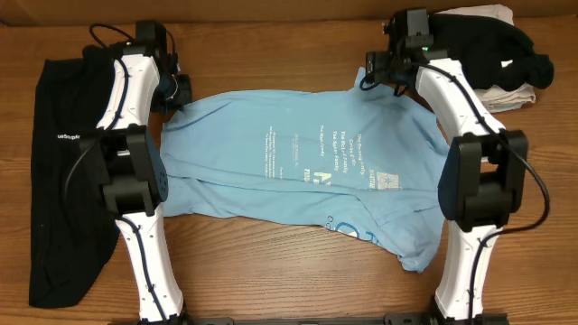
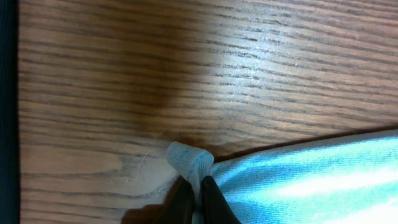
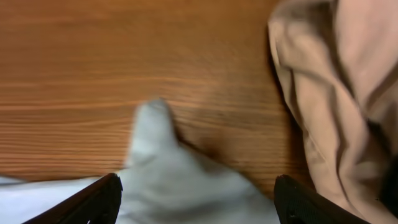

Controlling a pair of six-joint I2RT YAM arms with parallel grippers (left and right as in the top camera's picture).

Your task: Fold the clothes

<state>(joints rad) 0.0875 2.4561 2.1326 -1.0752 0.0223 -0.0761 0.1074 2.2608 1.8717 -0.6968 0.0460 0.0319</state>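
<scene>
Fingers (image 2: 214, 200) of our left gripper (image 2: 199, 186) were pinched shut on the far-left corner of the light blue T-shirt (image 1: 298, 162), spread across the middle. Our right gripper (image 3: 198, 186) straddled its far-right corner, wide open, holding nothing. Grasping, we judged; next the right needed closing.

Setting: a robotics laboratory workstation. Indicators are as follows. Two white-and-black jointed robot arms, the left arm (image 1: 135, 181) and the right arm (image 1: 474, 171), stand on a brown wood-grain tabletop (image 1: 271, 280) (bases at the near edge). Garments lie on this work surface: a light blue printed T-shirt (image 1: 289, 167) spread flat, a long black garment (image 1: 63, 181) beside it, and crumpled beige cloth (image 1: 506, 95) at the far right corner.
</scene>
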